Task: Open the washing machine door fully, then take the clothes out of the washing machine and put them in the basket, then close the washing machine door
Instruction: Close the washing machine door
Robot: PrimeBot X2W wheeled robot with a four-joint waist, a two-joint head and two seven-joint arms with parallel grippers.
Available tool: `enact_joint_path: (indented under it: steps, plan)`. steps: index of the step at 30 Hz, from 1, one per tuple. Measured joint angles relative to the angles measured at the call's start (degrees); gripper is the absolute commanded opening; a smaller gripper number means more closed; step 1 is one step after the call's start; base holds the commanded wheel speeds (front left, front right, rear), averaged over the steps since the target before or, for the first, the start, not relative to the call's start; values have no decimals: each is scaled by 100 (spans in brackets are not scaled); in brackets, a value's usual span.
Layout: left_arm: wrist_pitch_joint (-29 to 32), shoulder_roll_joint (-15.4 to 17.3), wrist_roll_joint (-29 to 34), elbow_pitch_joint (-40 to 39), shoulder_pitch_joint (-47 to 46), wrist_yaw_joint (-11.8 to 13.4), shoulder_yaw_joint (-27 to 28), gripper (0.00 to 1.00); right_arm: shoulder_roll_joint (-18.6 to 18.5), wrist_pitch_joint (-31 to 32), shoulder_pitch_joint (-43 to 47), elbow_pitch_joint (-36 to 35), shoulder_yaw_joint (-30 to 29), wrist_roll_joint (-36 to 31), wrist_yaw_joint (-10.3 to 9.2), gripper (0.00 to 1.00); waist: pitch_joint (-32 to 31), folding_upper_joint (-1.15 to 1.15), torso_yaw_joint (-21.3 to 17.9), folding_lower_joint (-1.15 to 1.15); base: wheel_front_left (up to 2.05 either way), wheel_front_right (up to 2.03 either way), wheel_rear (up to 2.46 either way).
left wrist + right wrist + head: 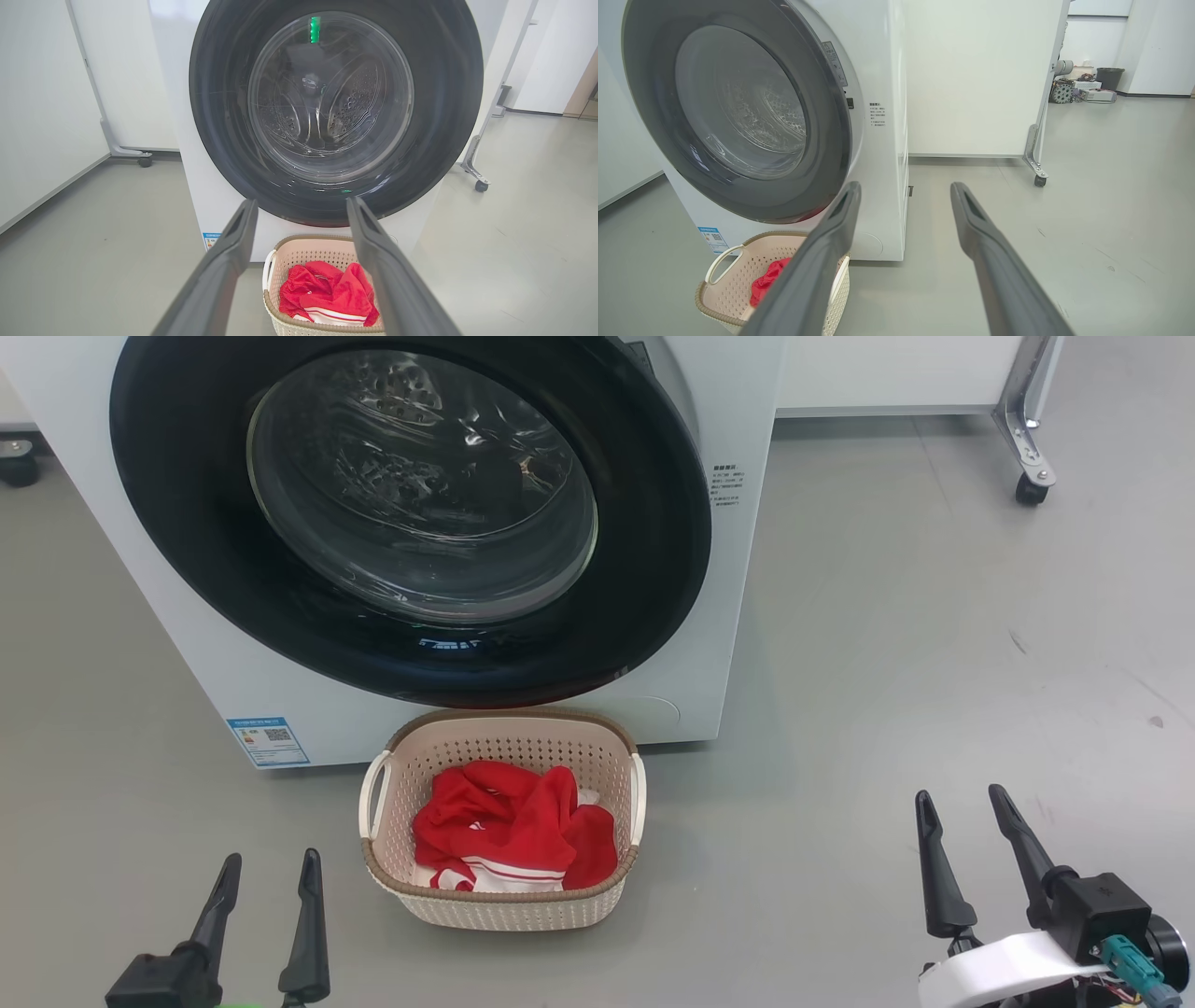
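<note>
Left hand (271,856) and right hand (960,793) gape empty; blue label (268,741) on the washing machine (747,569) is illegible.

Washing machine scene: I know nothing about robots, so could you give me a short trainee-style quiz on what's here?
1. True or false: the clothes lie inside the washing machine.
2. The washing machine door is: A) wide open, B) ajar, C) missing.
3. Fill in: the left gripper and the right gripper are both ____ and hold nothing.
Key: 1 false, they lie in the basket; 2 B; 3 open.
</note>
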Motion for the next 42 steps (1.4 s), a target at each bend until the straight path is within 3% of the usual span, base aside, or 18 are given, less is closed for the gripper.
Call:
enact_joint_path:
  steps: [17,18,19,42]
  plan:
    - [-59,-43,143,69,0,75,-27,100,-18,24,4,-111,-10,1,-41,98,2,0,0,0,0,0,0]
    - [-69,-43,178,71,0,77,-32,100,-18,34,4,-112,-14,1,-41,34,2,0,2,0,0,0,0]
    - [-75,-43,203,74,0,77,-37,100,-18,49,4,-113,-21,3,-42,0,2,0,5,0,0,0,0]
    - [-82,-88,403,-47,-59,102,-216,100,-205,209,-35,-189,-80,14,-22,0,226,0,195,0,0,0,0]
